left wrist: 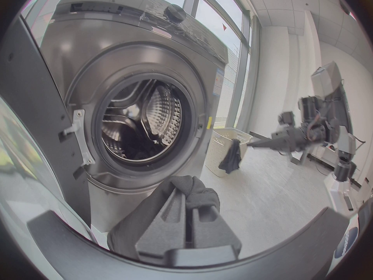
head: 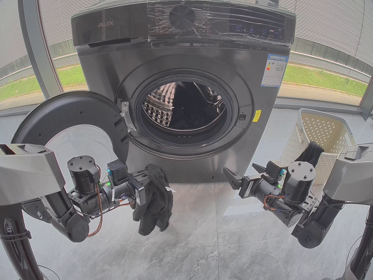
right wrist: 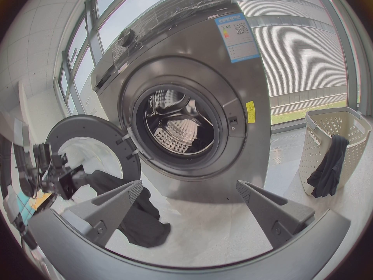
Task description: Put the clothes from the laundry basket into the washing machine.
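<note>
Left end effector (head: pixel 142 189): gripping dark garment (head: pixel 155 207), hanging down.
Drum opening (head: pixel 182 105): above-right, frame centre.
Right end effector (head: pixel 244 172): spread, empty.

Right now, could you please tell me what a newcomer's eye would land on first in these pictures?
The grey washing machine stands centre, its round door swung open to the robot's left. Before it, the left gripper is shut on a black garment hanging over the floor. At the right, a cream laundry basket has another dark garment draped over its rim, and the right gripper is open.
</note>
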Available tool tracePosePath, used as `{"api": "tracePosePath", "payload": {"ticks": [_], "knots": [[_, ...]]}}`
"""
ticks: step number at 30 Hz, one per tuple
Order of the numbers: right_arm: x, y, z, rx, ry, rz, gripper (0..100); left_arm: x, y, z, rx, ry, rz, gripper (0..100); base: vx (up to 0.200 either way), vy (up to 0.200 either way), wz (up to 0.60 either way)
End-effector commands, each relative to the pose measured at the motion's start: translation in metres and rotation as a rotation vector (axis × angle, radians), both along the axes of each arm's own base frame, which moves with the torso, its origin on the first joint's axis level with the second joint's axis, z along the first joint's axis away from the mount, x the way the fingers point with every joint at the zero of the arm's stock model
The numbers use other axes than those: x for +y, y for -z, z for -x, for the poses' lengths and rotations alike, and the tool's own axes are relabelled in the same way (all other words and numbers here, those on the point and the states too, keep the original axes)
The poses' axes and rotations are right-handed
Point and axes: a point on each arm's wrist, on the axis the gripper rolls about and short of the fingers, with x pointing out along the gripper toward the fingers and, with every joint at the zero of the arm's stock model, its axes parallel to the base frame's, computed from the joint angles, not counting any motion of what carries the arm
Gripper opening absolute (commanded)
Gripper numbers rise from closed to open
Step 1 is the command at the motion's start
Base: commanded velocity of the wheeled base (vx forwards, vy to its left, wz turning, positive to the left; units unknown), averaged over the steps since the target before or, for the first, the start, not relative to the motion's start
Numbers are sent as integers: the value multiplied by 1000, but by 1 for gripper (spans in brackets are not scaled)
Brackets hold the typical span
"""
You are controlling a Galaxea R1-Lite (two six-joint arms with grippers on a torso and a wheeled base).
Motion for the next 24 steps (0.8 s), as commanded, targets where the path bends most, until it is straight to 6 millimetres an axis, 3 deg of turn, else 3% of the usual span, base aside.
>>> {"api": "tracePosePath", "payload": {"ticks": [1,7,15,24], "knots": [[-1,15,9,48,-32,63,100,-10,-9,-9,-42,-31,28,0,0,0,0],[20,37,22,105,-169,111,100,-12,-21,-15,-60,-56,89,0,0,0,0],[38,64,20,129,-209,170,100,-14,-30,-19,-80,-92,122,0,0,0,0],[51,68,18,110,-234,168,100,-18,-33,-25,-102,-140,132,0,0,0,0]]}}
